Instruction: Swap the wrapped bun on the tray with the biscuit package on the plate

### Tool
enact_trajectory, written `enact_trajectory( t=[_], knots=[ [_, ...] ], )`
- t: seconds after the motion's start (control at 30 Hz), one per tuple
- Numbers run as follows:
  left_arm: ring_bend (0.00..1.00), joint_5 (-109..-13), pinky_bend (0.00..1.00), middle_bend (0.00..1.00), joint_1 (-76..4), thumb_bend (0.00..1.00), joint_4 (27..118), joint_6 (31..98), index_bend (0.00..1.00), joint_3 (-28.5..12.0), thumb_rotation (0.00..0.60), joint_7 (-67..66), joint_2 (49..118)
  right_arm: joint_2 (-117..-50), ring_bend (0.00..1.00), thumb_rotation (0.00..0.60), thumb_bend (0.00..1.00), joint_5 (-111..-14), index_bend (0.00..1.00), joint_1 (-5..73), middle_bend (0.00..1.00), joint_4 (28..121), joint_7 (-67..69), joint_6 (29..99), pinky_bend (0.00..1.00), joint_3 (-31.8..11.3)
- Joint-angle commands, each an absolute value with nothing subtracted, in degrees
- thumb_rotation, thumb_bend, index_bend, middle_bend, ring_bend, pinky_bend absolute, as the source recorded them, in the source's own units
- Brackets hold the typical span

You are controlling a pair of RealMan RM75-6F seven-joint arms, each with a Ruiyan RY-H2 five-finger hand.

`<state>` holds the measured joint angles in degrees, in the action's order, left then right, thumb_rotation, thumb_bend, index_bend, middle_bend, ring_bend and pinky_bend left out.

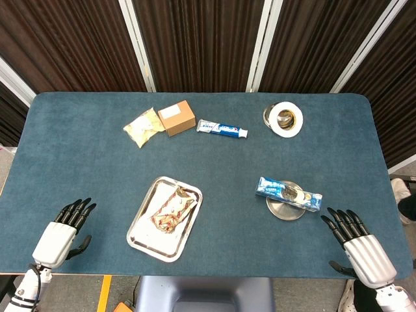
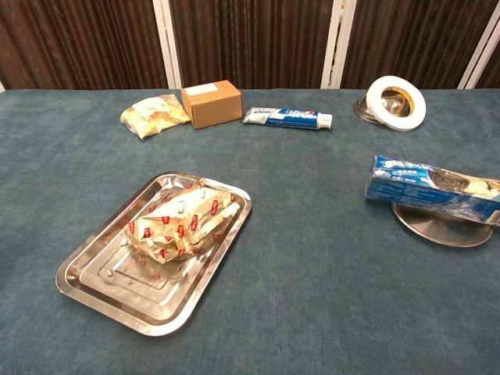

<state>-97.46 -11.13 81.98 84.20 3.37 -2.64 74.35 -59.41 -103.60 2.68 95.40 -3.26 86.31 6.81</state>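
— Blue cloth covers the table (image 1: 78,149). What sits nearest?
— Both hands, at the near edge: left hand (image 1: 65,232) and right hand (image 1: 357,246), fingers apart, holding nothing. The chest view shows neither.
— And the task things?
— The bun (image 1: 172,208) lies in the tray (image 1: 144,239), near centre. The biscuits (image 1: 288,194) overhang the plate (image 1: 286,210), hiding most of it; bare cloth lies between.
— Farther back?
— A snack bag (image 1: 143,127), box (image 1: 176,117), toothpaste (image 1: 222,129) and tape roll (image 1: 286,120) partly hiding a metal dish.
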Motion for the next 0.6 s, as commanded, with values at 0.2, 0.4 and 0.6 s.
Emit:
enact_trajectory(
  t=[0.2, 0.4, 0.6],
  knots=[
    [0.0, -99.4, 0.16, 0.0, -12.6, 0.41, 82.7, 82.7, 0.0, 4.2, 0.6, 0.4, 75.9, -59.1, 0.0, 0.6, 0.2, -103.5, 0.0, 2.7, 0.0, 95.5, -2.7, 86.5, 0.0, 6.8],
    [0.0, -100.0, 0.18, 0.0, -19.6, 0.37, 84.5, 74.6, 0.0, 1.9, 0.6, 4.4, 81.3, -59.0, 0.0, 0.6, 0.2, -103.4, 0.0, 3.0, 0.0, 95.6, -2.5, 85.7, 0.0, 6.8],
    [0.0, -92.3, 0.18, 0.0, -26.7, 0.32, 84.3, 63.3, 0.0, -3.9, 0.6, 0.6, 89.1, -58.6, 0.0, 0.6, 0.2, -102.8, 0.0, 3.2, 0.0, 95.6, -1.5, 85.4, 0.0, 6.6]
  ],
)
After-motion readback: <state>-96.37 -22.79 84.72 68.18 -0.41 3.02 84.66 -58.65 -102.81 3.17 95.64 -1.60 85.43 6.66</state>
